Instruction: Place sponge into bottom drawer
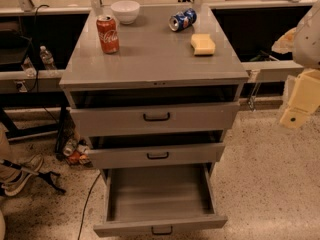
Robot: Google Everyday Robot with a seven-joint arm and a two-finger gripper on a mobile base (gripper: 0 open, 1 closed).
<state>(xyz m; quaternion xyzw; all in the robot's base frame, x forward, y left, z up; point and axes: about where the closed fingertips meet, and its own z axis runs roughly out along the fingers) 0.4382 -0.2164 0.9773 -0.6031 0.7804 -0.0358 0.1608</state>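
Observation:
The pale-yellow sponge (202, 44) lies on the grey cabinet top (150, 54), at the right side. The bottom drawer (159, 226) is pulled out wide and its inside is bare. The two drawers above it are each pulled out a little. My cream-coloured gripper (299, 104) hangs at the right edge of the view, off to the right of the cabinet and higher than its top, well apart from the sponge.
On the cabinet top stand an upright red Coca-Cola can (107, 34) and a white bowl (125, 11); a blue can (182, 20) lies on its side. Cans lie on the floor left of the cabinet (75, 151). A black stand foot (47, 176) sits at the lower left.

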